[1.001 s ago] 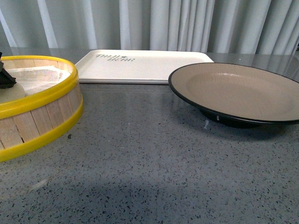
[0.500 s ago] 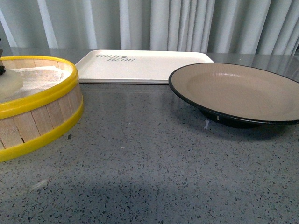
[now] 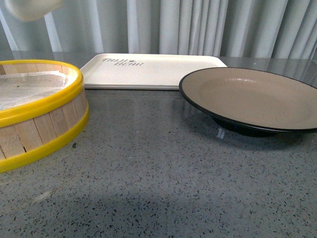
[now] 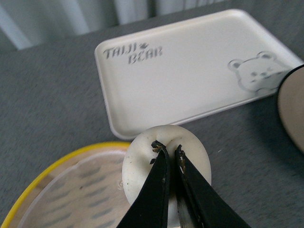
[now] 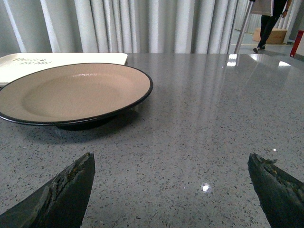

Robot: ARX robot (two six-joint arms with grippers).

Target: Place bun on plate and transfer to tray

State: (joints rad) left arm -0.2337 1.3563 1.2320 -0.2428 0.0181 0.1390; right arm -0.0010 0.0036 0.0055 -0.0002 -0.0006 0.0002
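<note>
The white bun (image 4: 194, 159) hangs in the air, pinched at its top by my left gripper (image 4: 167, 148), which is shut on it. In the front view the bun (image 3: 29, 8) shows at the top left corner, high above the steamer basket. The beige plate (image 3: 252, 94) with its black rim sits on the table at the right, with nothing on it. The cream-white tray (image 3: 148, 69) lies at the back, lettering near its left corner, also bare. My right gripper (image 5: 171, 175) hovers low over the table, open, with the plate (image 5: 71, 90) ahead of it.
A wooden steamer basket (image 3: 37, 111) with yellow rims and a paper liner stands at the left; its rim (image 4: 57, 161) lies below the bun. The table is grey speckled stone (image 3: 163, 173). Pale curtains hang behind it.
The bun has risen out of the steamer basket, from resting on its liner to well above it. Plate, tray and basket have not moved.
</note>
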